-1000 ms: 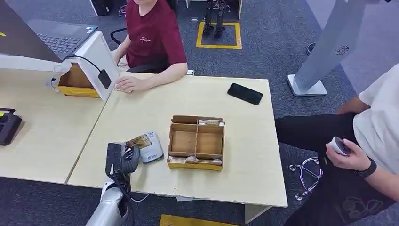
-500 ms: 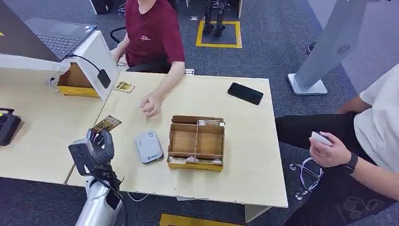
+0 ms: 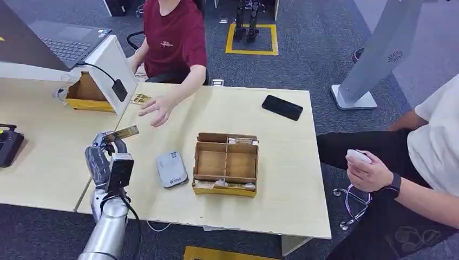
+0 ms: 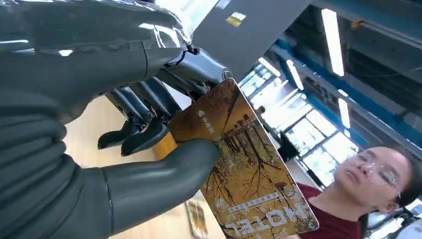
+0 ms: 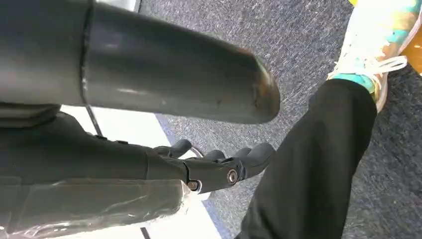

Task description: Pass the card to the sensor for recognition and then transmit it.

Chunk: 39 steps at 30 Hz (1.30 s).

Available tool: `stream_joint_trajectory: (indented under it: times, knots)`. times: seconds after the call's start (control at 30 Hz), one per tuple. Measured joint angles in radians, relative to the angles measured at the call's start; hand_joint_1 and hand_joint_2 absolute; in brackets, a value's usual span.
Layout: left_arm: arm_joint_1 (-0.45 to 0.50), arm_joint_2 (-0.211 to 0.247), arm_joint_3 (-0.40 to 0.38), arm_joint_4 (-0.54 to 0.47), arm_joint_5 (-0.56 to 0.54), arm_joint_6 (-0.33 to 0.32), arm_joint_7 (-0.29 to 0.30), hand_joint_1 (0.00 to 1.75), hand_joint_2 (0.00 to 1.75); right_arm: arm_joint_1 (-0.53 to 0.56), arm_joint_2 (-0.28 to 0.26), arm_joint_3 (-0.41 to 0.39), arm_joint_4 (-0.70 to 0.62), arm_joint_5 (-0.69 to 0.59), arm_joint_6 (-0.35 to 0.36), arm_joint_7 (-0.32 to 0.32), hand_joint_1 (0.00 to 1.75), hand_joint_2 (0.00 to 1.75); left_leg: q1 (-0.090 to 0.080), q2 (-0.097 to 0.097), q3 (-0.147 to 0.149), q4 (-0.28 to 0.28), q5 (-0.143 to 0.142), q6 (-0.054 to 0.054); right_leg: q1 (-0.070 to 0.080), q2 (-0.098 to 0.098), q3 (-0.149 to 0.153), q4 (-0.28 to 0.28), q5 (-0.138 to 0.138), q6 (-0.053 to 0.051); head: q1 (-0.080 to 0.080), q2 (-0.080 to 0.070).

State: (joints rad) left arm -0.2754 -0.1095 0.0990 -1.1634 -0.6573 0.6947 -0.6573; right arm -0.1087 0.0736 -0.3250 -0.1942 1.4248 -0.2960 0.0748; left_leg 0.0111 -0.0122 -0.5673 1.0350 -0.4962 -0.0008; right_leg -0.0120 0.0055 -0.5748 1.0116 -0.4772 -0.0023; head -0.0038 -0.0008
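Since a second ago the left hand [image 3: 108, 157] has carried the brown printed hotel card [image 3: 123, 132], pinched between thumb and fingers, off the grey reader pad [image 3: 171, 169] towards the person's outstretched hand [image 3: 155, 110], so scanning looks done, handover next.

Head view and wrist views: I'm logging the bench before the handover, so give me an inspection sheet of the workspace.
Surface: two pale wooden tables pushed together.
Job's things: card pinched in the left hand, raised above the table edge; grey sensor flat on the table; a second card lies near the white stand.
Clutter: divided cardboard box, black phone, laptop, black device.
Hands: left holds the card; right hand holds nothing, fingers extended, above the floor.
Cables: black cable on the stand.
Surroundings: a seated person's hand reaches toward the card; another person sits alongside.
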Motion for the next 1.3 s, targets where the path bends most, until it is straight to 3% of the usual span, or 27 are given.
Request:
stream_joint_trajectory:
  times: [0.03,0.07,0.1,0.2,0.33,0.37,0.5,0.57,0.67,0.83,0.93,1.0,1.07,1.2,1.3]
  knots:
    - [-0.002,0.000,0.010,0.000,0.000,0.000,0.000,1.75,1.75,0.000,0.000,0.000,0.000,0.000,0.000,0.000,0.00,0.00,0.000,0.000,0.000,0.000,0.000,0.000,0.000,0.000,0.000,0.000,0.000,0.000,0.000,0.000]
    - [-0.023,-0.002,0.059,0.029,-0.099,0.001,-0.019,1.75,1.75,-0.004,0.001,0.001,0.000,0.003,0.005,0.000,0.00,0.00,0.000,0.000,0.000,0.000,0.000,0.000,0.000,0.001,0.000,0.000,0.000,0.000,0.000,0.000]
    - [-0.033,-0.002,0.083,0.040,-0.120,0.001,-0.025,1.75,1.75,-0.005,0.001,0.001,0.000,0.003,0.006,0.000,0.00,0.00,0.000,0.000,0.000,0.000,0.000,0.000,0.000,0.001,0.000,0.000,0.000,0.000,0.000,0.000]
    - [-0.098,-0.021,0.236,0.106,-0.227,0.002,-0.038,1.75,1.75,-0.014,0.002,0.003,0.000,0.010,0.006,0.000,0.00,0.00,0.000,0.000,0.000,0.000,0.000,0.000,0.000,0.001,-0.001,0.000,0.000,0.000,0.000,0.000]
    - [-0.111,-0.036,0.264,0.126,-0.230,0.002,-0.038,1.75,1.75,-0.015,0.002,0.006,-0.001,0.013,0.006,0.000,0.00,0.00,0.000,0.000,-0.001,0.000,0.000,0.000,0.000,0.001,-0.001,0.000,0.000,0.000,0.000,0.000]
    - [-0.112,-0.037,0.264,0.127,-0.230,0.002,-0.038,0.00,1.75,-0.015,0.002,0.006,-0.001,0.013,0.006,0.000,0.00,0.00,0.000,0.000,-0.001,0.000,0.000,0.000,0.000,0.001,-0.001,0.000,0.000,0.000,0.000,0.000]
    - [-0.112,-0.042,0.264,0.136,-0.204,0.002,-0.038,0.00,1.75,-0.016,0.002,0.007,-0.001,0.013,0.006,0.000,0.00,0.00,0.000,0.000,-0.001,0.000,0.000,0.000,0.000,0.001,-0.001,0.000,0.000,0.000,0.000,0.000]
    - [-0.115,-0.040,0.251,0.162,-0.107,-0.010,-0.031,0.00,1.75,-0.015,0.002,0.007,-0.001,0.010,0.003,0.000,0.00,0.00,0.000,0.000,-0.001,0.000,0.000,0.000,0.000,0.001,-0.001,0.000,0.000,0.000,0.000,0.000]
    - [-0.112,-0.035,0.199,0.185,0.100,-0.114,0.042,0.00,1.75,-0.013,0.002,0.006,-0.001,-0.001,-0.009,0.005,0.00,0.00,0.000,0.000,-0.001,0.001,0.000,0.000,0.000,0.001,-0.002,0.000,0.000,0.000,0.000,0.000]
    - [-0.107,-0.026,0.091,0.184,0.234,-0.182,0.111,0.00,1.75,-0.009,0.002,0.001,-0.001,-0.007,-0.019,0.008,0.00,0.00,0.000,0.000,-0.002,0.000,0.000,0.000,0.000,0.001,-0.002,0.000,0.000,0.000,0.000,0.000]
    - [-0.083,-0.023,0.040,0.162,0.405,-0.347,0.181,0.00,1.75,-0.002,0.002,-0.005,-0.001,-0.019,-0.038,0.012,0.00,0.00,0.000,0.000,-0.002,0.000,0.000,0.000,0.000,0.001,-0.002,0.000,0.000,0.000,0.000,0.000]
    - [-0.031,-0.018,-0.004,0.093,0.505,-0.445,0.180,0.00,1.75,0.006,0.002,-0.014,-0.001,-0.029,-0.052,0.008,0.00,0.00,0.000,0.001,-0.002,0.000,-0.001,0.001,0.000,0.002,-0.002,0.000,0.000,0.000,0.000,0.000]
    - [0.040,-0.010,-0.067,-0.009,0.528,-0.474,0.170,0.00,1.75,0.017,0.002,-0.027,-0.001,-0.044,-0.062,0.001,0.00,0.00,0.000,0.001,-0.002,0.000,-0.002,0.001,0.000,0.002,-0.002,0.000,0.000,0.000,0.000,0.000]
    - [0.168,0.007,-0.174,-0.193,0.507,-0.450,0.143,0.00,1.75,0.030,0.002,-0.042,0.000,-0.054,-0.069,0.000,0.00,0.00,0.000,0.001,-0.003,0.000,-0.004,0.001,0.000,0.002,-0.003,-0.001,-0.002,0.002,0.000,0.000]
    - [0.275,0.031,-0.270,-0.342,0.404,-0.370,0.074,0.00,1.75,0.035,0.002,-0.056,0.000,-0.063,-0.072,-0.002,0.00,0.00,0.000,0.001,-0.003,0.000,-0.004,0.002,0.000,0.003,-0.003,-0.001,-0.003,0.002,0.000,0.000]
